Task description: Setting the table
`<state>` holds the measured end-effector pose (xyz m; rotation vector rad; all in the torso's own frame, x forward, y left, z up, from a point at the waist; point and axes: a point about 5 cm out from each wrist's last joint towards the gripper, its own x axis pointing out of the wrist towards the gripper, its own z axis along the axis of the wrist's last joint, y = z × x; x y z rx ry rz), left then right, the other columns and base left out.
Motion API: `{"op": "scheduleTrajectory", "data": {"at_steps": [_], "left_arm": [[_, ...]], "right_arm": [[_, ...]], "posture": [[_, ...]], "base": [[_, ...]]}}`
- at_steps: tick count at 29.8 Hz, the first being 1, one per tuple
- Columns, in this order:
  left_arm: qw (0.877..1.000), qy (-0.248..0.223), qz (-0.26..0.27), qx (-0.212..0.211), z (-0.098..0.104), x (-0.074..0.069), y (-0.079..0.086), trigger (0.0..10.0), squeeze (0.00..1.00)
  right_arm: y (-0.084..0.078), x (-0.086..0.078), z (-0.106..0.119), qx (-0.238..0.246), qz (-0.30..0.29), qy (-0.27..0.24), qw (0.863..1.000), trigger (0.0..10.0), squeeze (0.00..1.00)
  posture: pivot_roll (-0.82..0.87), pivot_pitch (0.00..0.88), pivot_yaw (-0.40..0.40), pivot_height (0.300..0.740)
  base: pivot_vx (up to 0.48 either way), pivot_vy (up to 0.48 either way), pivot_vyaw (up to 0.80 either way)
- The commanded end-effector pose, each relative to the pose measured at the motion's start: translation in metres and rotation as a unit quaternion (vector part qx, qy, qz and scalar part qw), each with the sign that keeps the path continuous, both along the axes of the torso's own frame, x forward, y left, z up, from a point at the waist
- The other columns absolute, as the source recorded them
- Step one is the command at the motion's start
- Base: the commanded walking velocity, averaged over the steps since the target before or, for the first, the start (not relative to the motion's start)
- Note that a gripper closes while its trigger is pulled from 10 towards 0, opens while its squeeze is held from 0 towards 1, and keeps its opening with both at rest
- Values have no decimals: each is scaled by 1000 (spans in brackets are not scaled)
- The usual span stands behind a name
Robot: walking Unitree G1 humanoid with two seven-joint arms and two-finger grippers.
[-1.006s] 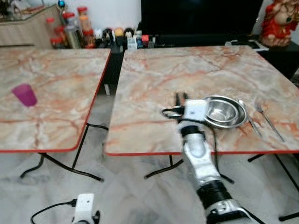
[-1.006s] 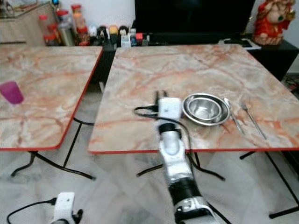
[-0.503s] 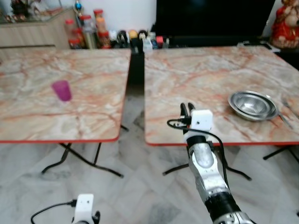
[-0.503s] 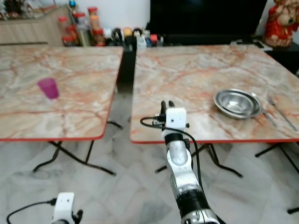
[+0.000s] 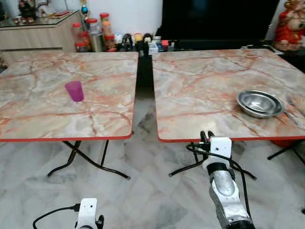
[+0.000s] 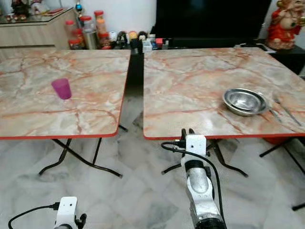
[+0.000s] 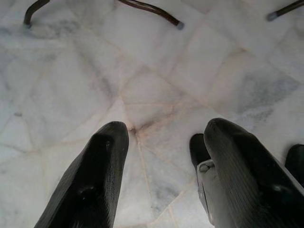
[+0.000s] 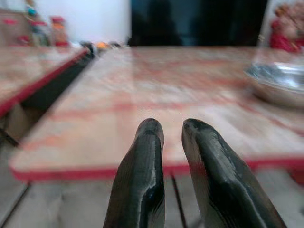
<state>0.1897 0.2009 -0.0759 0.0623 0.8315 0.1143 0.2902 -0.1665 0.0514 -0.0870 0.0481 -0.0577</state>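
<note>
A purple cup [image 5: 74, 90] stands on the left marble table [image 5: 38, 119]. On the right table [image 5: 200, 90], stacked steel bowls [image 5: 259, 103] sit near the middle of the front edge, with a spoon and fork [image 6: 285, 109] beside them. My right gripper [image 5: 206, 137] hovers just off that table's front edge, level with the red rim. Its fingers [image 8: 147, 156] are close together with nothing between them. My left gripper [image 7: 164, 130] hangs low over the floor, fingers spread wide and empty.
A narrow gap [image 5: 144, 71] separates the two tables. Folding legs [image 5: 86, 160] stand under each. Jars and bottles [image 5: 95, 36] line the back wall beside a dark TV [image 5: 214, 19]. A red figurine [image 5: 291, 26] stands at the far right. A cable [image 5: 52, 213] loops from each gripper above the marble floor.
The camera has backed away and swung left, bringing the left table and purple cup into fuller view. My right gripper has gone from over the table beside the bowls to off its front edge.
</note>
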Motion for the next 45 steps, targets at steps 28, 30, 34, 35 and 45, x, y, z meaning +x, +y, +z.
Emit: {"op": "scheduleTrajectory", "data": {"at_steps": [28,30,34,35,45], "left_arm": [[1000,24,-15,4,-2,-2,-1,10000,0],[1000,24,-15,5,-2,-2,-1,10000,0],[1000,25,-15,4,-2,-1,-1,10000,0],[1000,25,-15,4,-2,-1,-2,10000,0],[1000,26,-14,1,-3,-2,-3,10000,0]], "right_arm": [[-36,-118,-138,87,-96,424,896,10000,0],[-36,-117,-138,88,-97,424,896,10000,0],[-36,-117,-137,88,-99,424,896,10000,0],[-36,-116,-137,88,-98,424,896,10000,0],[-32,-114,-137,82,-86,424,898,10000,0]], "posture": [[2,0,53,736],[1,0,54,736],[1,0,52,736],[1,0,53,736],[3,0,48,736]], "base": [[16,0,0],[441,0,0],[442,0,0],[442,0,0],[440,0,0]]}}
